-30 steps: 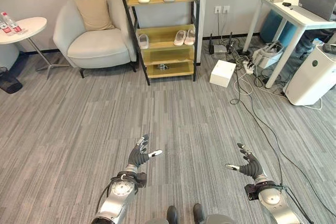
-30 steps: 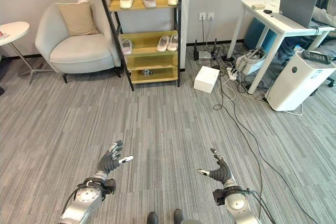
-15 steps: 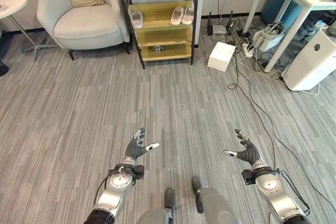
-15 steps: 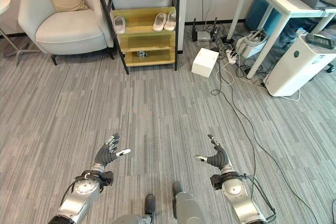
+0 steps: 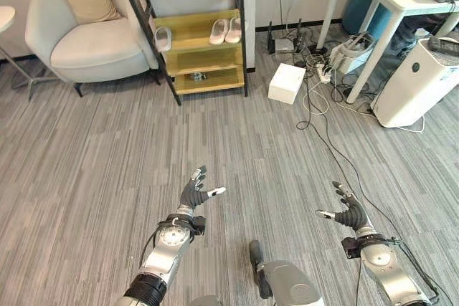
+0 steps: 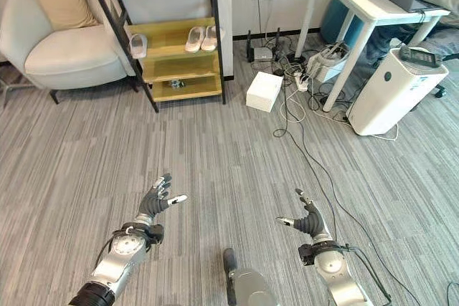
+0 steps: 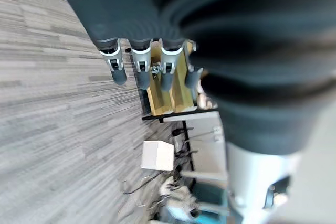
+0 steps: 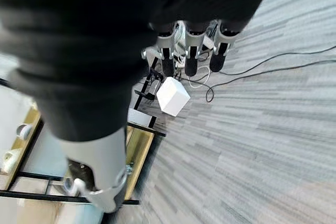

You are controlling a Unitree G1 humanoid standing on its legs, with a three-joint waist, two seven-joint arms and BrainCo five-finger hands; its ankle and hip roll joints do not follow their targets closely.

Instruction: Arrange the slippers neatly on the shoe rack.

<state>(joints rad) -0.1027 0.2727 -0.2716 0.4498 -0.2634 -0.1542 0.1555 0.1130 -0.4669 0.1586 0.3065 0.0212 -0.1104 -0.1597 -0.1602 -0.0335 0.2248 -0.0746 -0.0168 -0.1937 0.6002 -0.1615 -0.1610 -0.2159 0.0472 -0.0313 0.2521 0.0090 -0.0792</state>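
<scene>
- The shoe rack (image 5: 208, 48) stands well ahead of me against the far wall, slightly to my left, beside the armchair (image 5: 86, 41).
- On its middle shelf, a lone slipper (image 5: 163, 38) lies apart from a pair of slippers (image 5: 226, 30), long axes pointing toward the wall; more sit on the top shelf.
- My left hand (image 5: 193, 195) is nearer, fingers spread, empty.
- My right hand (image 5: 349, 214) is likewise spread, holding nothing.

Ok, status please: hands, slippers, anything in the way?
Left hand and right hand open, empty. Slippers sit on the shoe rack, far ahead. White box and cables right of path.
</scene>
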